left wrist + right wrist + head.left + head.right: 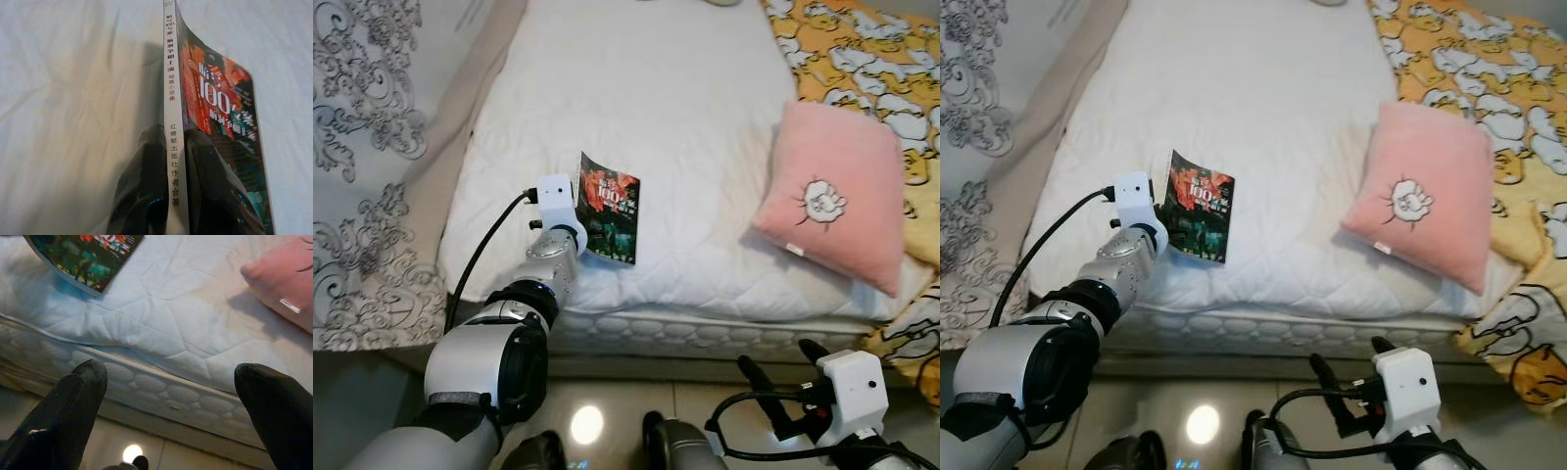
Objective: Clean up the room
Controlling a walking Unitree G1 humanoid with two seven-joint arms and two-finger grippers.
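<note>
A thin book (pixel 608 208) with a dark red and green cover stands on edge over the near left part of the white mattress (pixel 646 108). My left gripper (pixel 171 161) is shut on its spine, one black finger (pixel 144 181) on each side. A pink cushion (pixel 832 194) with a small white figure lies on the mattress at the right. My right gripper (pixel 781 377) hangs low in front of the bed over the floor, open, with nothing between its fingers (pixel 73 411).
An orange and white patterned blanket (pixel 862 59) covers the far right of the bed. A grey curtain with swirl patterns (pixel 362 176) hangs at the left. Shiny tiled floor (pixel 597 421) runs below the mattress edge.
</note>
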